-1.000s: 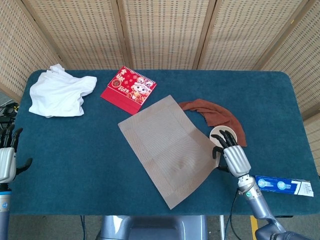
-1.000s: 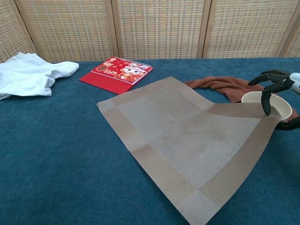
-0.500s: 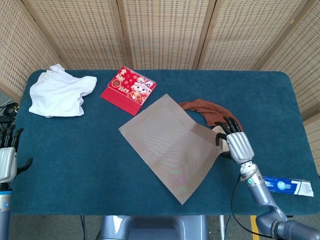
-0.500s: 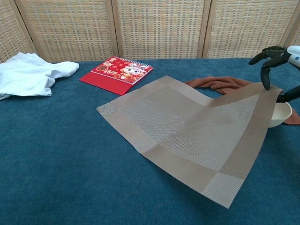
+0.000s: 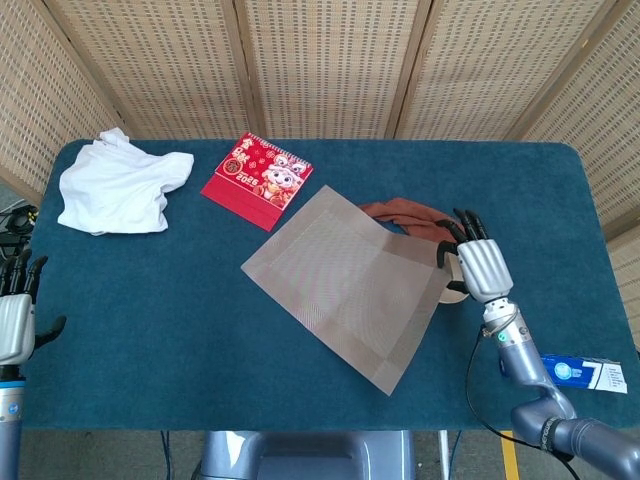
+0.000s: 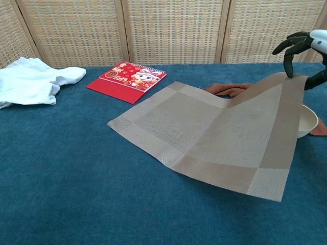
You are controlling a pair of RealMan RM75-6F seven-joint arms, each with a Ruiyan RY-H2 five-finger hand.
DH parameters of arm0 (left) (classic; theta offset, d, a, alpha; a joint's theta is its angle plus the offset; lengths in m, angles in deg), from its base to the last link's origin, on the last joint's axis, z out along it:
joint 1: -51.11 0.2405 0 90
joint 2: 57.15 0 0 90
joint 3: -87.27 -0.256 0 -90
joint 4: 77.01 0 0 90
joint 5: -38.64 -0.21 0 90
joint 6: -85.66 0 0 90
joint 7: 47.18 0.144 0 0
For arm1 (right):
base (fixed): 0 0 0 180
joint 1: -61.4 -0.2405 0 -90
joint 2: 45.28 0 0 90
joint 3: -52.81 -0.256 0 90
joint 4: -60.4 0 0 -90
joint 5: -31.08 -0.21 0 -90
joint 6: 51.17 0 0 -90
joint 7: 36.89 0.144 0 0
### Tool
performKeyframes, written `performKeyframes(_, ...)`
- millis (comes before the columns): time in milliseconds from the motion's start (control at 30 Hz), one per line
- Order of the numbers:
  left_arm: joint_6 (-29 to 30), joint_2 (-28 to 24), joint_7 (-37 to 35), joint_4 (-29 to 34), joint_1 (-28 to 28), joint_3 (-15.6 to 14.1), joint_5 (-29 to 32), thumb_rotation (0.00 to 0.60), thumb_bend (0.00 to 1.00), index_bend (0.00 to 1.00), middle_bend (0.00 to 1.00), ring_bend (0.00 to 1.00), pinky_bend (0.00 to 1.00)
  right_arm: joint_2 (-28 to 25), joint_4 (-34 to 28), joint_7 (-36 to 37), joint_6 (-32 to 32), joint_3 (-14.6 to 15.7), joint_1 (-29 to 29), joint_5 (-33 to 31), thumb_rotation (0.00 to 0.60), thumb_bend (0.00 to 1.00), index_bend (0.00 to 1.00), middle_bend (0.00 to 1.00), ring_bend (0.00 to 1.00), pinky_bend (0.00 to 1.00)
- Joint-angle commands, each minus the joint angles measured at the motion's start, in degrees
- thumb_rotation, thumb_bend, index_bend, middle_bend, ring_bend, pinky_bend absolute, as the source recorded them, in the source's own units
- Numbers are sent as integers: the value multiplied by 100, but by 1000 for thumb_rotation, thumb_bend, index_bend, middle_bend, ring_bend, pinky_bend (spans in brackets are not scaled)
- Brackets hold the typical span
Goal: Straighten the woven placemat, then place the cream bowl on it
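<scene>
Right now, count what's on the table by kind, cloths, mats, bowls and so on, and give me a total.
Cloths: 2, white cloth and brown cloth
Mats: 1, placemat, its corner pinched and lifted by the right hand
Bowls: 1, bowl
Calendars: 1, red calendar
Tubes: 1, toothpaste
Total: 6

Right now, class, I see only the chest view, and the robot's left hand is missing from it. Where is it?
Observer: The head view shows the left hand by the left edge of the table, fingers apart, holding nothing.
Operator: Does anything lie nearer the robot than the right hand?
Observer: Yes, a toothpaste box lies at the table's near right corner, apart from that hand, which holds up a corner of the mat.
</scene>
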Motion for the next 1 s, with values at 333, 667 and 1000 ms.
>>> performKeyframes(333, -3, 7, 2, -23, -4, 7, 16, 600, 229, 98, 0, 0, 0, 20, 351, -1, 309, -204, -206, -393, 600, 480, 676, 292, 37, 0)
performKeyframes(667, -27, 27, 40, -16, -20, -4, 24, 600, 228, 98, 0, 0, 0, -132, 353, -123, 335, -308, -333, -502, 600, 451, 662, 291, 37, 0)
performKeyframes(1000, -48, -8, -4, -9, -16, -10, 30, 600, 229, 98, 0, 0, 0, -299, 156, -914, 431, -223, -172, -933, 600, 298, 291, 42, 0, 0)
